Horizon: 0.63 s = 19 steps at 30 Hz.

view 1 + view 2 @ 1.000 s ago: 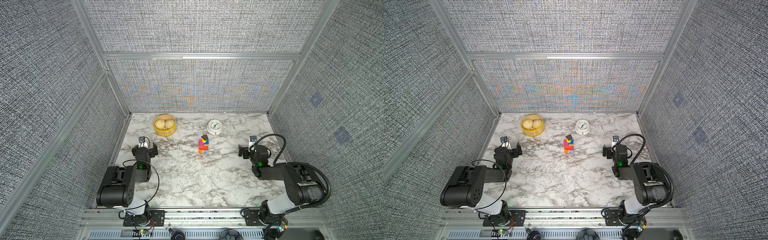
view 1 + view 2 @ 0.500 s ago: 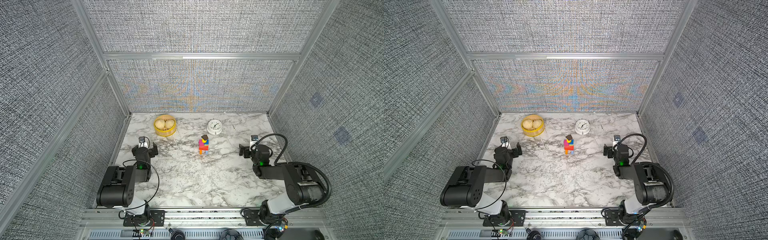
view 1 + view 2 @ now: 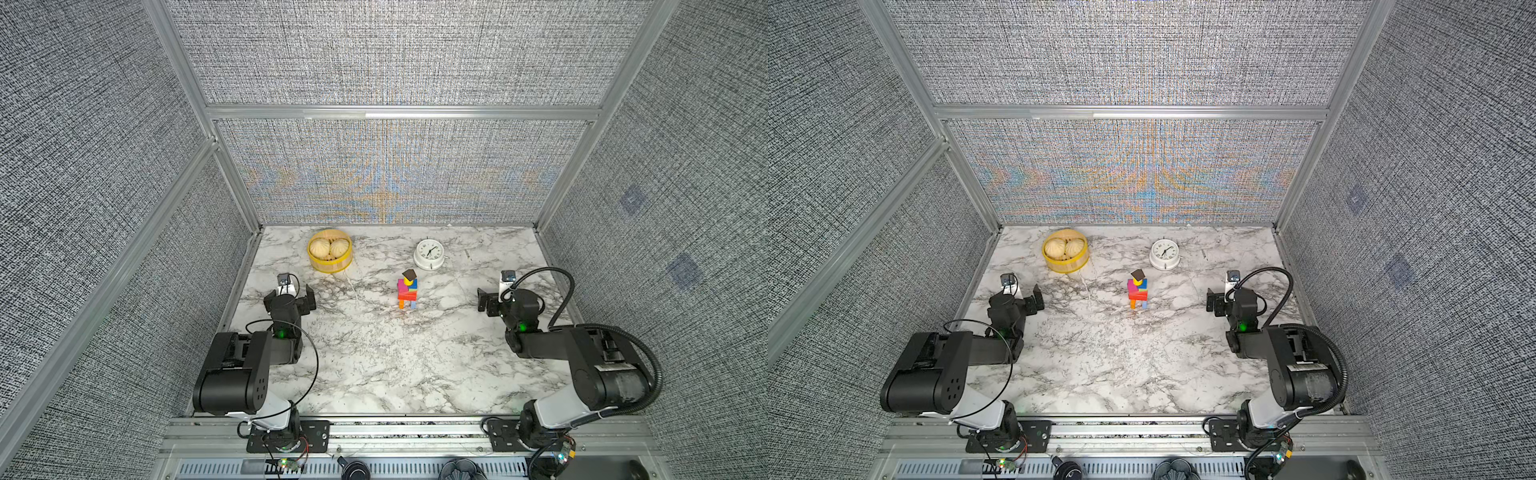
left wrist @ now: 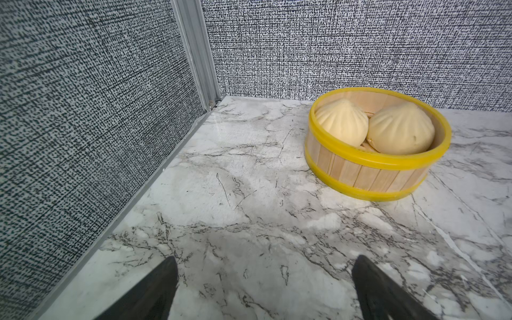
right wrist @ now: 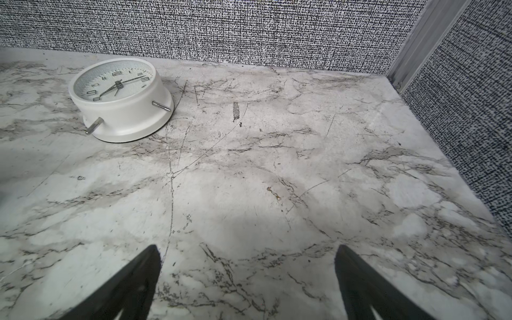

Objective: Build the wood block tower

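Both top views: tower (image 3: 407,289) between left tool (image 3: 289,294), right tool (image 3: 498,297), untouched

twin high overhead views, low close wrist views forward

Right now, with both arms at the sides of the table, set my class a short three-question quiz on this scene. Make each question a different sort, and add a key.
1. True or false: the left gripper is shut on a block from the tower.
2. What colour is the top block of the tower? A) dark brown B) green C) white
3. Fill in: the white clock lies face ___ on the marble table.

Key
1. False: its jaws stand open with nothing between them.
2. A
3. up
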Tool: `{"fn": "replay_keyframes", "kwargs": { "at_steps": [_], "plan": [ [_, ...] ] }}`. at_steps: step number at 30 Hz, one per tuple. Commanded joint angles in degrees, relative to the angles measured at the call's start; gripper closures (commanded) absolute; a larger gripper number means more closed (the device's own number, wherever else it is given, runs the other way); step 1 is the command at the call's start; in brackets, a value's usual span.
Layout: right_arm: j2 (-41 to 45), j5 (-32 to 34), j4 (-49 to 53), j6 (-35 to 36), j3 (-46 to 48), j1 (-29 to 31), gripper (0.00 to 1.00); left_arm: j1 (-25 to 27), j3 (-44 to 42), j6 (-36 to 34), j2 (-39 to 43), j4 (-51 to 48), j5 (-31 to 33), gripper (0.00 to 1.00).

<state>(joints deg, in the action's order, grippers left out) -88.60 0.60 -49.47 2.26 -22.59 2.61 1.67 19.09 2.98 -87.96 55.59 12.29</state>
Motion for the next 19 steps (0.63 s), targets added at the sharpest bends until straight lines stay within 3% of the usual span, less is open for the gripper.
{"fn": "replay_keyframes", "kwargs": {
  "at_steps": [1,19],
  "plan": [
    [-0.1,-0.3,0.2,-0.2,-0.3,-0.1,0.01,0.0,0.1,-0.5,-0.1,1.1,0.2,0.01],
    [-0.1,-0.6,0.4,-0.4,-0.5,-0.1,0.01,-0.1,0.2,-0.5,0.0,1.2,0.2,0.01]
  ]
}}
